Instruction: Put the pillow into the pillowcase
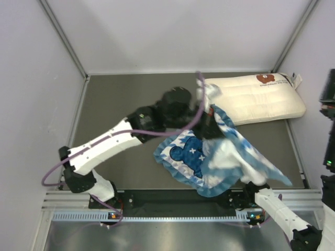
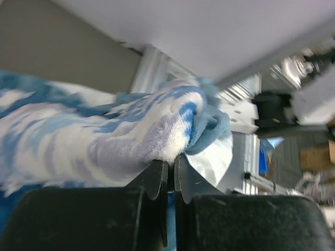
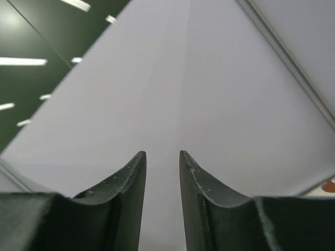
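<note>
The cream pillow point(image 1: 256, 99) lies flat at the far right of the table, its bear logo toward the back. My left gripper point(image 1: 205, 111) is shut on a bunched edge of the blue-and-white pillowcase point(image 1: 220, 157) and holds it up, so the fabric hangs down toward the near right with a dark blue bear patch showing. In the left wrist view the jaws point(image 2: 171, 162) pinch the pillowcase point(image 2: 104, 136), with its white inside showing to the right. My right gripper point(image 3: 163, 155) is open and empty, facing a bare wall. In the top view its fingers are at the far right edge.
The dark grey table mat point(image 1: 125, 99) is bounded by white walls at the left, back and right. A metal rail point(image 1: 157, 201) runs along the near edge. A purple cable point(image 1: 157, 135) trails along the left arm. The right arm point(image 1: 277, 206) sits at the near right.
</note>
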Controlling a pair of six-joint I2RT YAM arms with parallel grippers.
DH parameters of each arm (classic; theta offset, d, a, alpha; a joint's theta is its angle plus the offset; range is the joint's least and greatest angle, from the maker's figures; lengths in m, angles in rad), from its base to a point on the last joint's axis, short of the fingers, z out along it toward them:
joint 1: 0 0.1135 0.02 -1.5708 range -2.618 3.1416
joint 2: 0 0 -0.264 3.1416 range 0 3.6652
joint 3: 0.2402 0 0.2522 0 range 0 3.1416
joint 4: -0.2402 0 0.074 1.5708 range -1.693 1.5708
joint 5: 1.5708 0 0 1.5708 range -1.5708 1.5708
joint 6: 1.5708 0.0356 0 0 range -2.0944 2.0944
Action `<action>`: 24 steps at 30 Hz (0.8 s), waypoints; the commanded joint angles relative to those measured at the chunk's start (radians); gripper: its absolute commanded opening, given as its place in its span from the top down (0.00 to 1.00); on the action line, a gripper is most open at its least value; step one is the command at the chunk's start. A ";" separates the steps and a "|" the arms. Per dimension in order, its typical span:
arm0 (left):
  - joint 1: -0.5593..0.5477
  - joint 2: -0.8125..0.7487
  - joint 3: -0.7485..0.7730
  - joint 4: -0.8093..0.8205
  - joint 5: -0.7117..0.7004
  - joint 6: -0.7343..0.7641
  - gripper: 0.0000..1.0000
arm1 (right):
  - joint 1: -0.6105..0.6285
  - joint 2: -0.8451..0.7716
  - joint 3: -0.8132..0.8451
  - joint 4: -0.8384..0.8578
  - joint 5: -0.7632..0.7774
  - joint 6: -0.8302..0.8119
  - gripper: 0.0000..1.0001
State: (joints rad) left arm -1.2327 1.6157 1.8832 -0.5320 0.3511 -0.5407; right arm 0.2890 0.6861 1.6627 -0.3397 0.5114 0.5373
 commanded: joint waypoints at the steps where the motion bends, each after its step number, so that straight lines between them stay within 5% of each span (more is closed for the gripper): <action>1: 0.240 -0.210 -0.185 0.089 -0.040 -0.077 1.00 | 0.015 0.009 -0.107 -0.151 -0.057 0.024 0.66; 5: 0.400 -0.321 -0.342 -0.006 0.075 0.014 1.00 | 0.015 0.015 -0.277 -0.232 -0.215 0.104 0.25; 7: 0.412 -0.350 -0.412 -0.013 0.121 0.051 1.00 | 0.013 0.015 -0.394 -0.243 -0.327 0.124 0.14; 13: 0.411 -0.496 -0.835 0.017 0.207 0.109 1.00 | 0.013 -0.016 -0.661 -0.223 -0.456 0.084 0.08; 18: 0.411 -0.520 -0.934 -0.120 -0.058 0.139 1.00 | 0.013 -0.025 -0.812 -0.199 -0.531 0.084 0.07; 24: 0.412 -0.507 -0.989 -0.089 -0.058 0.111 1.00 | 0.015 0.012 -0.969 -0.076 -0.701 0.151 0.00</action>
State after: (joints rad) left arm -0.8227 1.1301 0.9104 -0.6613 0.3248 -0.4355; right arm 0.2939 0.6834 0.7479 -0.5232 -0.0631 0.6479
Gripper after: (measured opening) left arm 0.037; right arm 0.993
